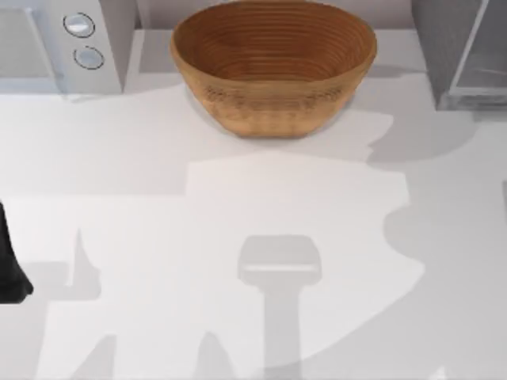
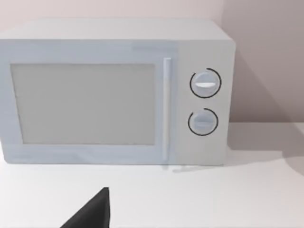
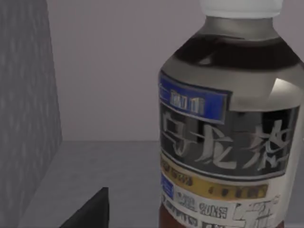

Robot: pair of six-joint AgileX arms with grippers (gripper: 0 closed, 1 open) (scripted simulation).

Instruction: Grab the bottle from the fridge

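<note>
The bottle (image 3: 228, 123) stands upright close in front of the right wrist camera. It has a white cap, dark contents and a dark label with a blue band. It rests on the grey floor inside the fridge (image 3: 23, 95), whose speckled wall rises beside it. A black part of my right gripper (image 3: 90, 213) sits low and to one side of the bottle, apart from it. In the top view the fridge (image 1: 459, 55) stands at the back right corner. My left arm (image 1: 9, 269) is parked at the table's left edge.
A big woven basket (image 1: 273, 63) sits at the back middle of the white table (image 1: 253, 237). A white microwave with two round knobs (image 1: 63, 39) stands at the back left and faces the left wrist camera (image 2: 114, 95).
</note>
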